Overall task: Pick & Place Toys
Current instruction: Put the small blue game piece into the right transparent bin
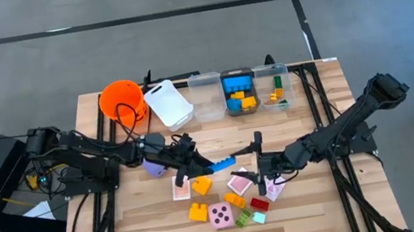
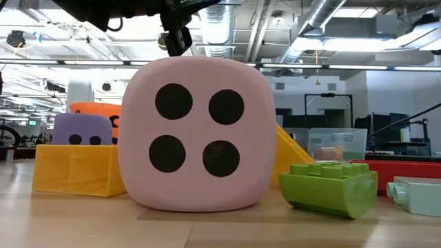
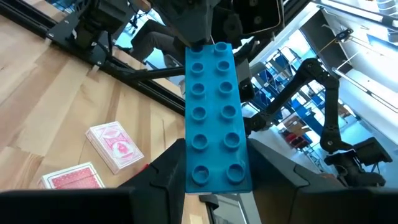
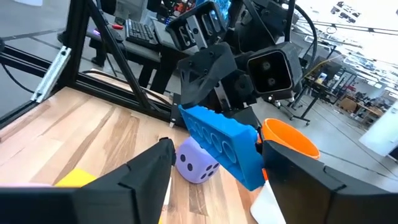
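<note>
A long blue brick [image 1: 222, 164] with two rows of studs hangs above the middle of the table, and my left gripper [image 1: 205, 166] is shut on it. My right gripper [image 1: 253, 161] faces it from the table's right side, open. Its two fingers [image 4: 149, 168] stand on either side of the brick's free end [image 4: 242, 158]; whether they touch it I cannot tell. Below, on the table, lie a purple die [image 1: 153, 168], a pink die [image 1: 222, 215], yellow bricks [image 1: 198, 212], pink-backed cards [image 1: 240, 183] and small red and green bricks. My left gripper pinches the blue brick's two long sides at its near end [image 3: 214, 177] between its two fingers [image 3: 161, 183]. The fingers reach level from the table's left side and lie along the brick. The brick sticks straight out ahead of them, studs toward the wrist camera, clear of the table.
Along the far edge stand an orange bucket [image 1: 122, 100], a white bin [image 1: 168, 104] and two clear bins [image 1: 206, 95] with a dark grey one between them, the grey one and one clear one with bricks inside. In the low view the pink die [image 2: 196, 134] fills the front, beside a green brick [image 2: 331, 186].
</note>
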Motion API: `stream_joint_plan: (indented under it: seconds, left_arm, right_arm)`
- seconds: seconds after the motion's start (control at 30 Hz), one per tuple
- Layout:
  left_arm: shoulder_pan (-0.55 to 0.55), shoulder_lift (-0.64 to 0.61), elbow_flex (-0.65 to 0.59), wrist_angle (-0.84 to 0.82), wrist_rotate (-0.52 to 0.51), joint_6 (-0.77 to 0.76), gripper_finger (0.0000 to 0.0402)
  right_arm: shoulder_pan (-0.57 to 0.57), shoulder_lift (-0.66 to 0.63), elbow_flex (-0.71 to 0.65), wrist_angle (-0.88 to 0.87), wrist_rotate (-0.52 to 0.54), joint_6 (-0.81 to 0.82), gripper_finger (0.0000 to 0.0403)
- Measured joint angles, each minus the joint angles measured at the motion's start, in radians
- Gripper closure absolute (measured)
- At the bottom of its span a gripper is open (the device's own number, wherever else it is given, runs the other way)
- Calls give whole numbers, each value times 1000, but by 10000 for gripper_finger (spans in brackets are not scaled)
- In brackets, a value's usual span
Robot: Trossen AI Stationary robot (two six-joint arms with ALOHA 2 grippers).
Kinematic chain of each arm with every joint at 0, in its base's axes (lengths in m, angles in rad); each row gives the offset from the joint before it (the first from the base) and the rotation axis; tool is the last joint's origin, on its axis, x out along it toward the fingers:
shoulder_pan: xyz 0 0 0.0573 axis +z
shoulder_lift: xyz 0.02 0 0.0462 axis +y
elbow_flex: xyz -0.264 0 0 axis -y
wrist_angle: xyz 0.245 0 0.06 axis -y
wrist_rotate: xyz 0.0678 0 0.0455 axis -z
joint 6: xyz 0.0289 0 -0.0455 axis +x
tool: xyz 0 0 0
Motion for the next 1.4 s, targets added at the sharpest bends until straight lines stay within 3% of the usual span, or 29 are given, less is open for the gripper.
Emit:
stream_joint_plan:
  seconds: [0.9,1.07,1.4]
  left_arm:
    - [27,0,-2,45,-51,46,273]
    - [27,0,-2,43,-48,52,292]
    - [33,-2,0,109,-41,71,281]
  right_arm:
    - [-16,0,1,-19,-30,0,323]
    - [-18,0,1,-28,-30,0,354]
    - [-21,2,-1,-37,-29,2,356]
